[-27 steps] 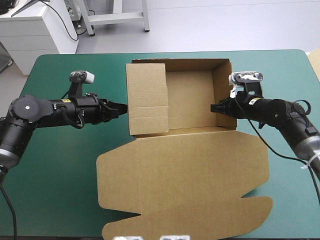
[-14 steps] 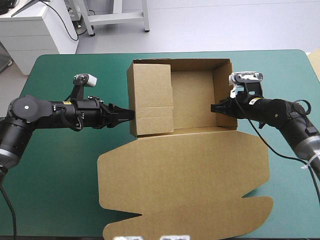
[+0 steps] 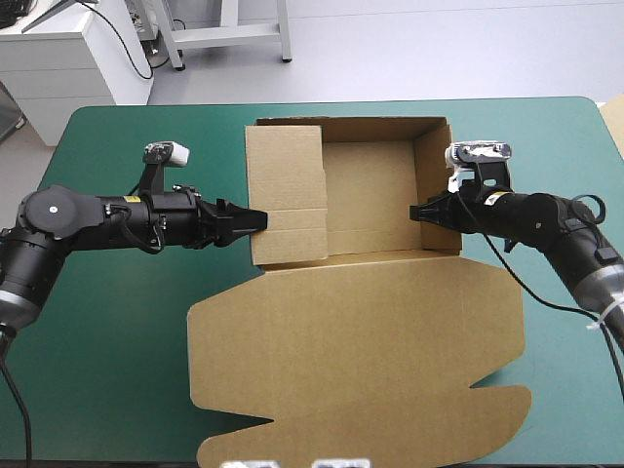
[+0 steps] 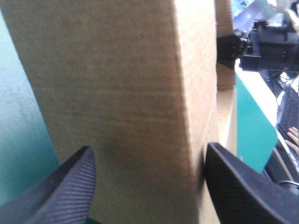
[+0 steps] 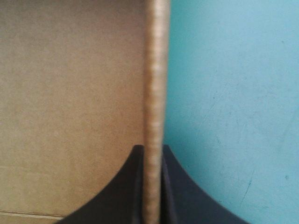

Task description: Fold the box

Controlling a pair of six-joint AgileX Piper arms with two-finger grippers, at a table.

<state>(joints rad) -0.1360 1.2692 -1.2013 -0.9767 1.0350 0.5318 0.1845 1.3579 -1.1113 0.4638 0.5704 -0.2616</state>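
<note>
The brown box (image 3: 370, 185) stands at the table's middle, far side, as an open tray with its walls raised. Its lid (image 3: 361, 351) lies flat toward the near edge. The left wall's flap (image 3: 286, 190) leans inward over the tray. My left gripper (image 3: 258, 219) is at that wall's outer side, open. In the left wrist view its black fingers (image 4: 70, 186) stand wide apart with the folded wall (image 4: 117, 93) between them. My right gripper (image 3: 417, 212) is shut on the right wall (image 3: 434, 180). In the right wrist view that wall's edge (image 5: 156, 70) runs up from the pinched tips (image 5: 153, 151).
The flat lid covers most of the near half of the table and reaches almost to its front edge. Teal-green cover (image 3: 117, 322) shows left of the box under my left arm, and also on the right (image 3: 575, 390).
My left gripper opened and moved forward around the left wall. The left flap swung slightly inward, then back. The right gripper kept its hold and did not move.
</note>
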